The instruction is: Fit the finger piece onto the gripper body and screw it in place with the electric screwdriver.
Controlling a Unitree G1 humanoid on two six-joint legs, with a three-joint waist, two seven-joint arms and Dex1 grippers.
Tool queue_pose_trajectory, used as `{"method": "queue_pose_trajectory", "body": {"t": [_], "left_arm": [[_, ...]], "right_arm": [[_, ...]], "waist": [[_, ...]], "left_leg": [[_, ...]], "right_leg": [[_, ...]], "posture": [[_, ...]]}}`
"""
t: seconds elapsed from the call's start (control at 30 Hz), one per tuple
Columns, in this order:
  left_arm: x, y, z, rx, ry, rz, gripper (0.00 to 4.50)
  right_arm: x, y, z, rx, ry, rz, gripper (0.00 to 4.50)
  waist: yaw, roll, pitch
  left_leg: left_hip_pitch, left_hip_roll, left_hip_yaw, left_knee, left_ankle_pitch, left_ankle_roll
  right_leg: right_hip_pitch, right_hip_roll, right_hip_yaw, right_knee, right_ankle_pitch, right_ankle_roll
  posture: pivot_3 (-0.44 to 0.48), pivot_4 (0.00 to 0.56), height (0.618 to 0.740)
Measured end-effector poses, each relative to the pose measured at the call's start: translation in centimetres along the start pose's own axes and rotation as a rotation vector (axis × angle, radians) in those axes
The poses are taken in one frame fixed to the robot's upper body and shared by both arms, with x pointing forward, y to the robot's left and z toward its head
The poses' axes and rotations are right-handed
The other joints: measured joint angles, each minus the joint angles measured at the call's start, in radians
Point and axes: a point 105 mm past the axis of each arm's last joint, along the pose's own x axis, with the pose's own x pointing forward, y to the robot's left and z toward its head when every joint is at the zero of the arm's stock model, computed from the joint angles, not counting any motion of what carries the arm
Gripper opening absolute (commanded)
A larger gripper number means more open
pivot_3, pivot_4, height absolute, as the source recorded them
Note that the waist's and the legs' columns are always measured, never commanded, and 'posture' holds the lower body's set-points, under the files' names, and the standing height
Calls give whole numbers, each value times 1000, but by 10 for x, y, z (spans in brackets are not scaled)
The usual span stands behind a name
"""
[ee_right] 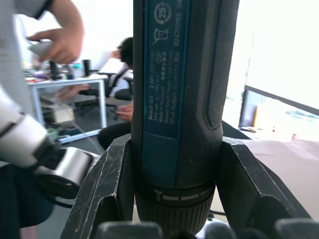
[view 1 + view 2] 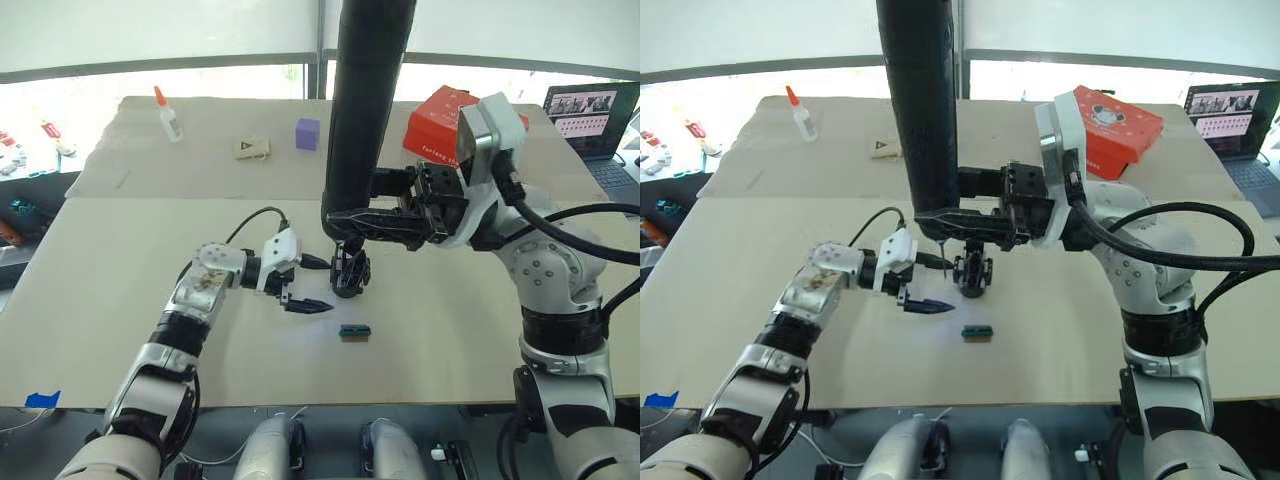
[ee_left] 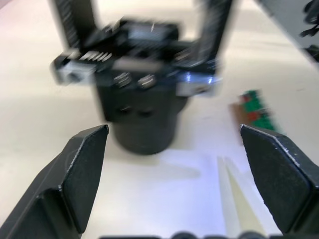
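Note:
The electric screwdriver (image 2: 362, 110) stands upright over the table's middle, and my right gripper (image 2: 352, 222) is shut on its lower end; the right wrist view shows its fingers (image 1: 106, 185) clamping the handle (image 1: 179, 99). Its thin bit (image 2: 943, 246) points down beside the gripper body (image 2: 350, 271), a small black assembly standing on the table. My left gripper (image 2: 325, 286) is open just left of that body, low over the table. Through the left wrist camera, its fingers (image 3: 84, 169) stand wide apart before the body (image 3: 142, 119). I cannot tell the finger piece apart from the body.
A small green-topped block (image 2: 354, 331) lies on the table just in front of the gripper body. At the back are a glue bottle (image 2: 168, 113), a small cloth pouch, a purple cube (image 2: 307, 133), a red box (image 2: 445, 125) and a laptop (image 2: 598, 115).

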Motion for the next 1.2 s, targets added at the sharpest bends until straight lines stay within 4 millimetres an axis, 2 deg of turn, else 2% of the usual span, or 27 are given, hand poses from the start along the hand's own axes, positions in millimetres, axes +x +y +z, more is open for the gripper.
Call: {"method": "queue_pose_trajectory", "body": {"t": [0.17,0.27,0.53,0.67,0.87,1.03,1.2], "left_arm": [[-1,-27,8,10,-3,-75,4500],[1,-40,-1,-2,28,-105,4500],[2,-42,0,-2,25,-76,4500],[4,-51,-12,-51,35,-68,4500],[12,-59,-16,-48,39,-55,4500],[27,-64,-25,-40,40,-25,4500],[29,-62,-29,-22,48,2,4500]], "right_arm": [[-3,13,-3,28,30,59,1922],[-10,18,-15,69,47,53,1922],[-13,17,-22,78,67,26,1922],[-17,17,-30,78,91,-10,1922],[-22,21,-40,86,102,-50,1922],[-29,23,-57,119,110,-133,1922],[-34,29,-67,92,117,-193,1922]], "waist": [[7,0,0],[10,0,0],[11,0,0],[12,0,0],[13,0,0],[14,0,0],[14,0,0]], "left_leg": [[0,0,0,1,0,0],[1,0,0,1,0,0],[1,0,0,0,0,0],[0,0,0,1,0,0],[1,0,0,1,0,0],[1,0,0,1,0,0],[2,0,0,1,0,0]], "right_leg": [[1,0,0,0,0,0],[1,0,0,0,0,0],[0,0,0,0,0,0],[0,0,0,0,0,0],[0,0,0,-1,0,0],[1,0,0,-1,0,0],[1,0,1,-2,0,0]], "posture": [[0,150,740],[0,150,740],[0,150,740],[0,150,740],[0,150,740],[0,150,740],[0,150,740]]}}
